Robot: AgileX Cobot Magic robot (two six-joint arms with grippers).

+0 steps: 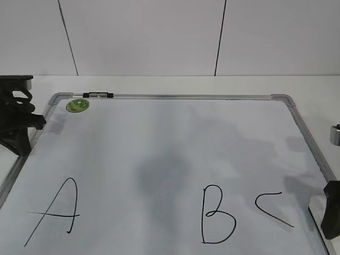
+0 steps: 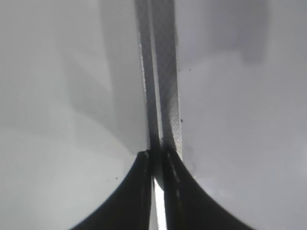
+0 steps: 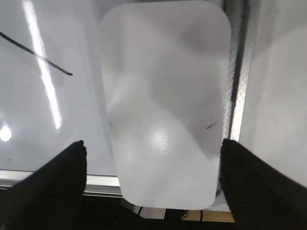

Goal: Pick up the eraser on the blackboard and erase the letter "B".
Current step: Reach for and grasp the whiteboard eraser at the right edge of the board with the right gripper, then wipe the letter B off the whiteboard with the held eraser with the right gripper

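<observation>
The blackboard (image 1: 175,96) is a white board with a silver frame, lying flat. The black letter "B" (image 1: 217,215) stands at its lower middle, between "A" (image 1: 56,212) and the open "C" stroke (image 1: 272,210). The eraser (image 3: 165,105), a white rounded block, lies by the board's frame (image 3: 237,96) in the right wrist view, with its near end over the board's edge. My right gripper (image 3: 152,143) is open, one finger on each side of the eraser and not touching it; it also shows at the right edge of the exterior view (image 1: 332,215). My left gripper (image 2: 156,155) is shut and empty above the board's frame (image 2: 163,72), at the left edge (image 1: 18,119).
A green round sticker (image 1: 77,105) sits at the board's far left corner, and a dark clip (image 1: 99,95) lies on the top frame. The end of the "C" stroke (image 3: 48,62) runs left of the eraser. A tiled white wall stands behind the table.
</observation>
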